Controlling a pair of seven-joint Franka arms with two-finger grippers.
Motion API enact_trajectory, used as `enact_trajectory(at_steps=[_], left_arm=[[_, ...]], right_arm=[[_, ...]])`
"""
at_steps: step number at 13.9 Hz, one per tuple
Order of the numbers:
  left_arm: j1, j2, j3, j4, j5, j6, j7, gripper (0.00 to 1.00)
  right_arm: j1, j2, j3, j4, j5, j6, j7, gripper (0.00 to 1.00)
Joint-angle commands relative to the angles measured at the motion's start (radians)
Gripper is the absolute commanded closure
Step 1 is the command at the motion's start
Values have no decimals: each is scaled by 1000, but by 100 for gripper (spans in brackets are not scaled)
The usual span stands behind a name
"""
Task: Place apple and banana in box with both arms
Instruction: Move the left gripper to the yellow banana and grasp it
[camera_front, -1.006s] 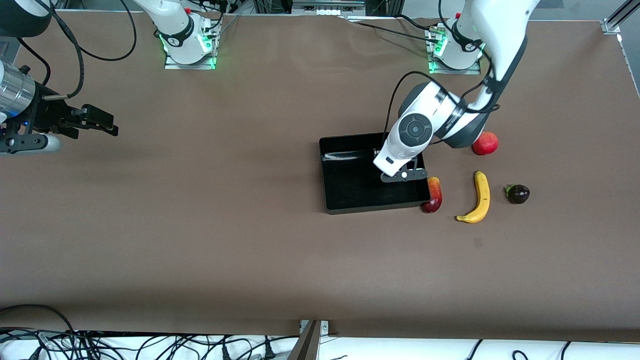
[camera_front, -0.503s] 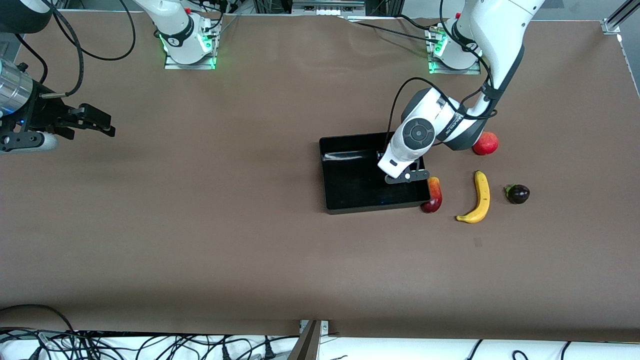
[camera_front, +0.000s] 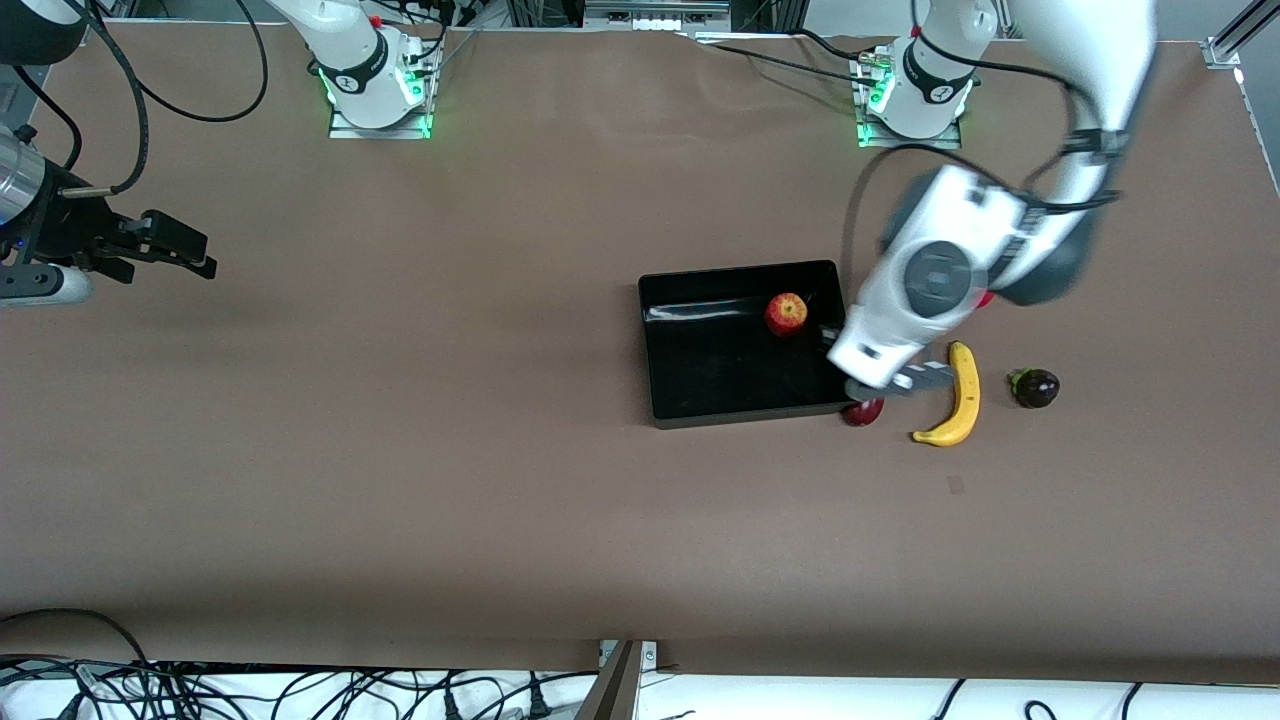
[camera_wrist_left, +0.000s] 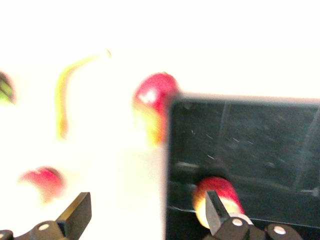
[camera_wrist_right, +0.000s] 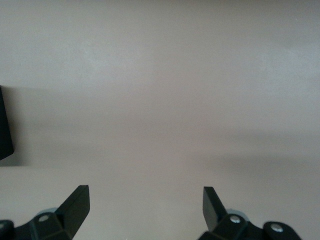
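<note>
The banana (camera_front: 957, 398) is lying on the table nearest the camera, just beside the box (camera_front: 700, 395) toward the left arm's end. The left gripper (camera_front: 893, 382), fingers spread and empty, is hovering between them, probably over the mango-like fruit (camera_front: 862, 411), though it blurs. The apple (camera_front: 786, 313) is sitting in the box. Next, I judge, comes lowering astride the banana's middle. The right gripper (camera_front: 190, 252) is waiting, unclenched.

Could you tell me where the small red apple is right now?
The small red apple lies inside the shallow black box, in the corner toward the left arm's end, farthest from the front camera.
</note>
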Motion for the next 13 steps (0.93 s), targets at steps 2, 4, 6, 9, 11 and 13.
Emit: enact_trajectory(at_steps=[2,4,6,9,11,13], left_arm=[[173,41,-7,36,20,11,406,0],[234,87,-6,18,20,103,575,0],[280,146,-6,4,55,198,699,0],[320,203,-6,-89,117,403,744,0],[323,204,-6,-151,135,483,740,46],[325,210,-6,-157,135,487,740,87]], right_arm=[[-7,4,15,14,-25,7,-11,0],[-7,4,15,14,-31,11,-11,0],[-7,4,13,14,-31,13,-11,0],[-7,4,13,14,-28,13,-11,0],[-7,4,15,14,-26,14,-11,0],[-7,4,15,14,-25,19,-11,0]])
